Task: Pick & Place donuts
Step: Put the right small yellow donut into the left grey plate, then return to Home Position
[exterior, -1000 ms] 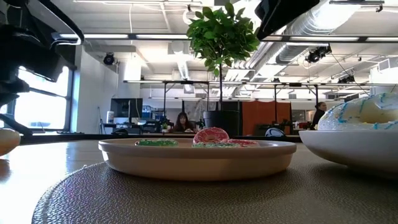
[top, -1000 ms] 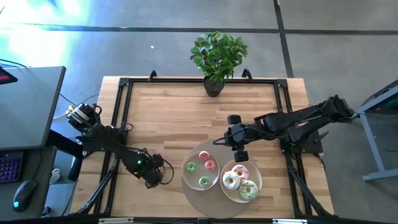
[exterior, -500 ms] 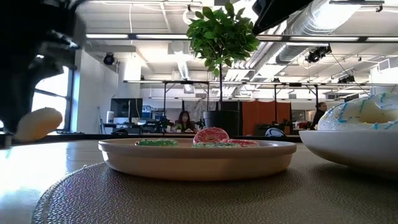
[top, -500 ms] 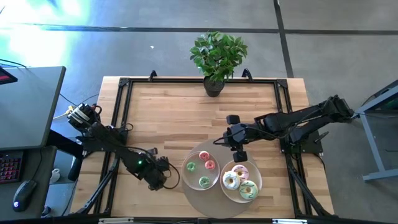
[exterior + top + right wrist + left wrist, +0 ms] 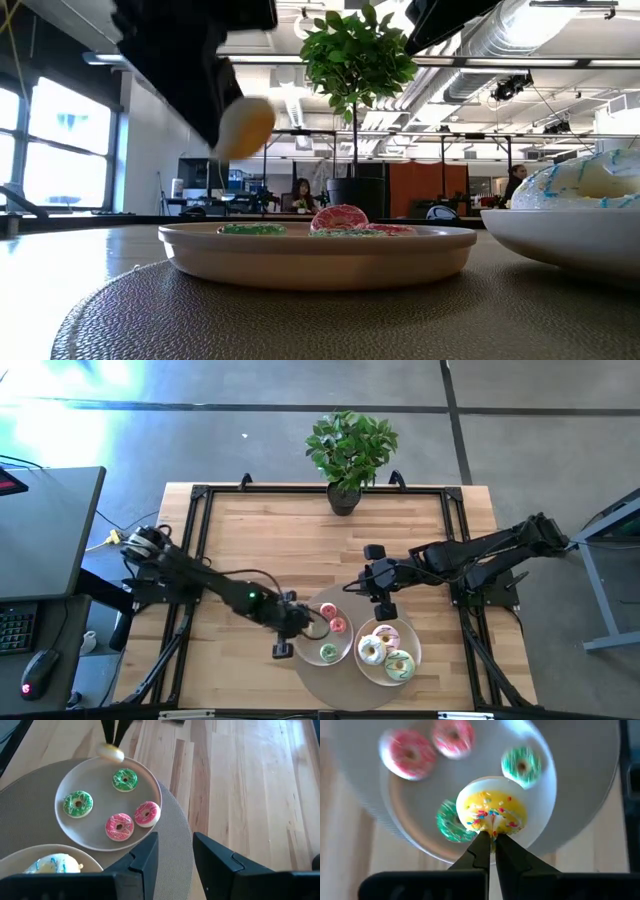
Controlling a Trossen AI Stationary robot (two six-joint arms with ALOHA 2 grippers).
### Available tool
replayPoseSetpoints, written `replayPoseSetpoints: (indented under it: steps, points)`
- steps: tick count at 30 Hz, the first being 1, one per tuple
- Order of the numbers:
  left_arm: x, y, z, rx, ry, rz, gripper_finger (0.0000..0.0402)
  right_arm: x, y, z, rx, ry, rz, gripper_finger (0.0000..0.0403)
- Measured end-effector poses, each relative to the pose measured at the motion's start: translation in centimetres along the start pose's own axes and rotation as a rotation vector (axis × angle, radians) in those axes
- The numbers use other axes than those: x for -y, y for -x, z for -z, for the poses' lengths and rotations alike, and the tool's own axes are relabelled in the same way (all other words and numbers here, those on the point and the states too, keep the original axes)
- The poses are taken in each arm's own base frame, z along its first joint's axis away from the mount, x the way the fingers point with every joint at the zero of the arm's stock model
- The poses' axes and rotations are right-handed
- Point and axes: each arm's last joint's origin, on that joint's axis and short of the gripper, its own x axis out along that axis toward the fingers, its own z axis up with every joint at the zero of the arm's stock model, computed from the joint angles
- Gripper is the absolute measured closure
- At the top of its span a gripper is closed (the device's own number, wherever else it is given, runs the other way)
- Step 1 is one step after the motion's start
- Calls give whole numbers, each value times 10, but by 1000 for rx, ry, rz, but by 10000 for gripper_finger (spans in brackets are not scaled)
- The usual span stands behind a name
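yellow donut (image 5: 491, 812) pinched edgewise in left gripper (image 5: 490, 840), iced face tilted steeply, above left bowl (image 5: 400, 820); right gripper (image 5: 175, 851) spread

Bare tabletop (image 5: 270, 540) open behind the plate (image 5: 345, 641) — potted plant (image 5: 349, 455) at far edge

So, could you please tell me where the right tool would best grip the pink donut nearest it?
Grip the pink donut across its ring from above: it leans tilted on the plate's rim. The right tool hovers open nearby.
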Motion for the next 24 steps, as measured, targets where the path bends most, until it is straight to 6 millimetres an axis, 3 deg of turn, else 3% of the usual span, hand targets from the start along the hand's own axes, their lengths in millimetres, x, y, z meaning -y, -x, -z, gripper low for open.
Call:
replayPoseSetpoints:
  steps: [7, 10, 19, 24]
  points:
    - [2, -34, 2, -46, -105, 106, 364, 0, 0, 0, -3, 0, 0, 284]
    - [2, -39, 2, -47, -98, 100, 339, 0, 0, 0, -3, 1, 0, 284]
    - [1, -39, 3, -54, -153, 89, 282, 0, 0, 0, -5, 1, 0, 284]
    - [-5, -18, 0, 5, -170, -77, 282, 0, 1, 1, -13, 10, 0, 284]
